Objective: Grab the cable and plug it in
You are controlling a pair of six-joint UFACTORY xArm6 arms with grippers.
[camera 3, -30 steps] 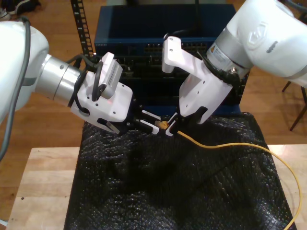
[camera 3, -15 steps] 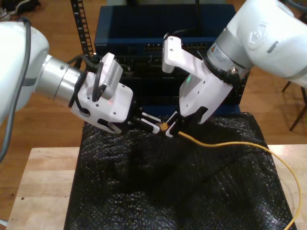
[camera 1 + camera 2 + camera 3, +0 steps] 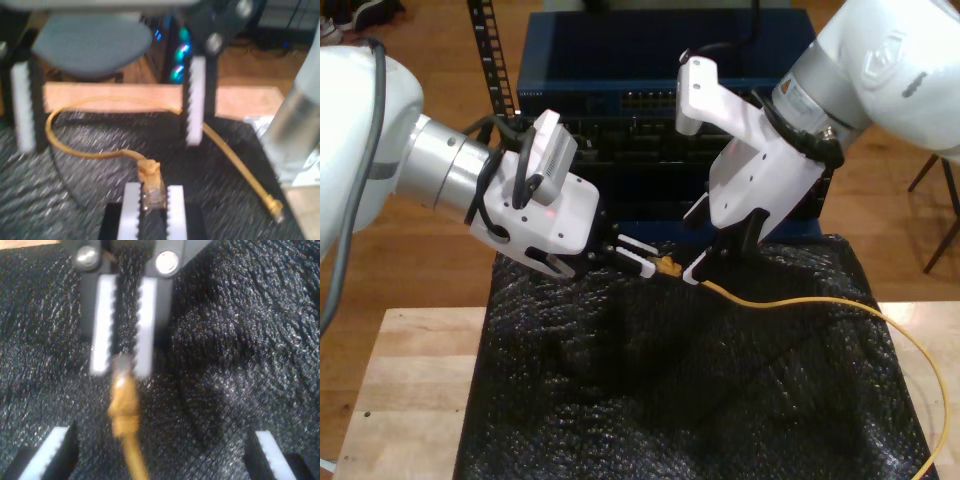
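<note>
— What did my first gripper (image 3: 645, 260) hold?
— It was clenched on the cable (image 3: 800, 300)'s plug (image 3: 665, 265); my second gripper (image 3: 715, 262) gaped just beside it.
— Surroundings?
— A black mat (image 3: 670, 400) lay beneath and a blue rack unit (image 3: 620, 60) behind, its markings too small to read.

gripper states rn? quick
My first gripper: shut on the cable at its plug.
My second gripper: open, holding nothing.

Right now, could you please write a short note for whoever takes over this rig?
My first gripper: shut on the clear plastic plug of the yellow-orange network cable.
My second gripper: open, pads either side of the cable.
Cable trails over the black textured mat toward the exterior view's right.
Done: plug grasped.
Left: plugging in, probably at the blue rack unit behind.
</note>
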